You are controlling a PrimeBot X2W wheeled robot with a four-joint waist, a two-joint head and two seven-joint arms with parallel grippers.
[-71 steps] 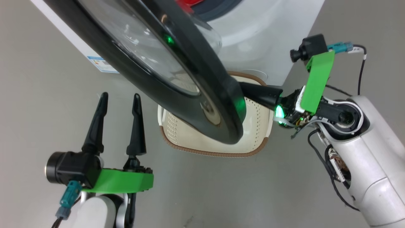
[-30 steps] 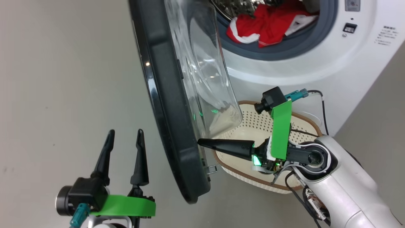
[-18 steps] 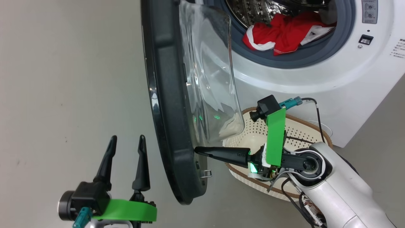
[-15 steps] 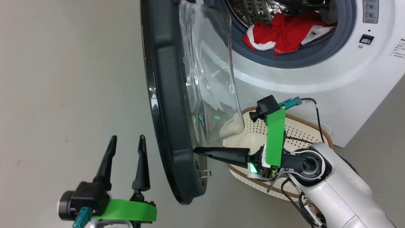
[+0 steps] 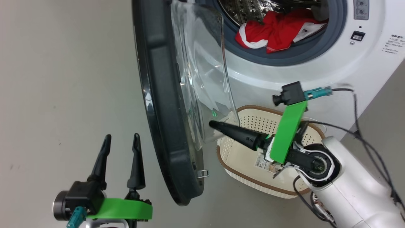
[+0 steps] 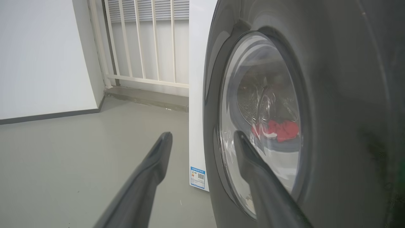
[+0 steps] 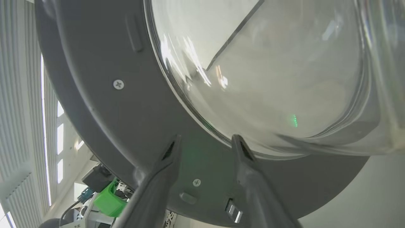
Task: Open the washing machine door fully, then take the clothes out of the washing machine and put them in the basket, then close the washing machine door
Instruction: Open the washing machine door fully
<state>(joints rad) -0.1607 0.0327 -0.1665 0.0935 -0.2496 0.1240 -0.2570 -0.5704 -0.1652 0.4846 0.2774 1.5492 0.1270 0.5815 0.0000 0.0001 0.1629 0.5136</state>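
**Grey floor, two things standing on it**

The smooth grey floor [image 5: 63, 79] carries the white washing machine [image 5: 269, 76], whose back is toward the floor's far edge below a white railing [image 6: 142, 41]. The cream basket [image 5: 243, 164] sits just before the machine's front.

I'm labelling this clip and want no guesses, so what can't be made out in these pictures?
Number of clothes: head view, one red heap, upper drum cut off by the top edge.
Paper label in the basket: head view, too small, partly behind the green bracket.
Print on the washing machine: head view, too small.
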